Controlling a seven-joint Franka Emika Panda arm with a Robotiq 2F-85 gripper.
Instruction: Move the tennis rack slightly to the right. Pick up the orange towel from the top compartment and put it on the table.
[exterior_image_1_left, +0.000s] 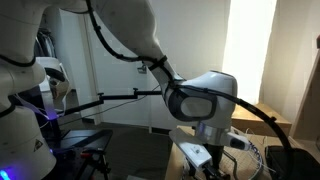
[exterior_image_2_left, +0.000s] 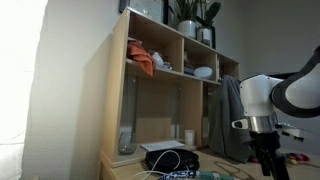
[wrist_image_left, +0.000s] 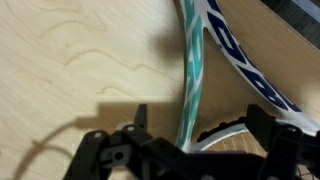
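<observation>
Spread apart, the gripper (wrist_image_left: 197, 128) straddles the teal rim of the tennis racket (wrist_image_left: 190, 60) on the wooden table (wrist_image_left: 80, 60); closing off-centre, I reckon, could flick it askew, while the orange towel (exterior_image_2_left: 143, 62) sits in the top compartment of the shelf (exterior_image_2_left: 118, 100).

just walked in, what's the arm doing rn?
The Panda arm's gripper is low over the wooden table. Its jaws are open on either side of the teal-and-white frame of the tennis racket; I can't tell whether they touch it. The orange towel lies in the top compartment of the shelf, untouched.
</observation>
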